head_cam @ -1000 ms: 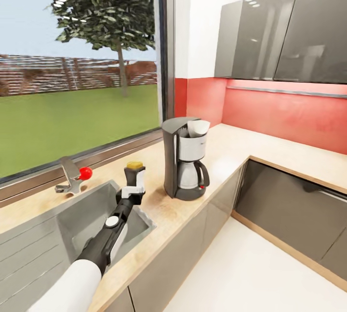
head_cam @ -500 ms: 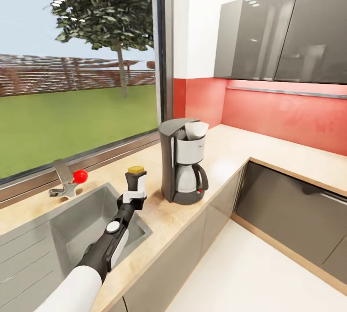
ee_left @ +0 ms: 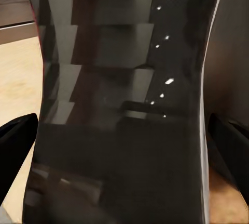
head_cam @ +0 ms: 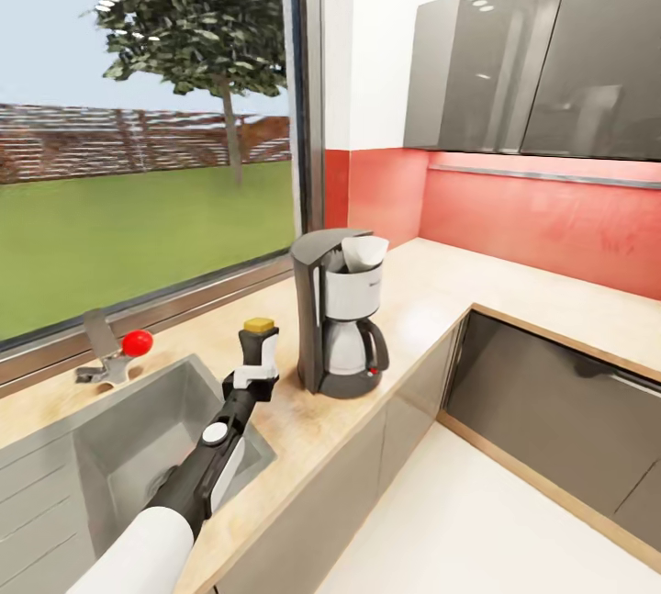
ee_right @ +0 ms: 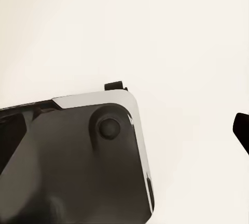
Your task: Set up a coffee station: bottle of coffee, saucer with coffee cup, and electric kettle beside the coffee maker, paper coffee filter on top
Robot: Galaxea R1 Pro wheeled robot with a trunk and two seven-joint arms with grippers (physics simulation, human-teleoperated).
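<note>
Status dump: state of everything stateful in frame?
coffee maker: upright on the countertop, carafe docked
paper coffee filter: sitting in the coffee maker's top
bottle of coffee: upright, capped, held over the counter
left claw: shut on the bottle
wall cabinets: doors closed

Bright, even daylight comes through the window [head_cam: 147,162] onto the countertop [head_cam: 431,291]. Small white glare spots sit on the glossy upper cabinets [head_cam: 542,52]. The head view is sharp; shadows are soft. The left wrist view is dark, with reflections on a glossy surface.
</note>
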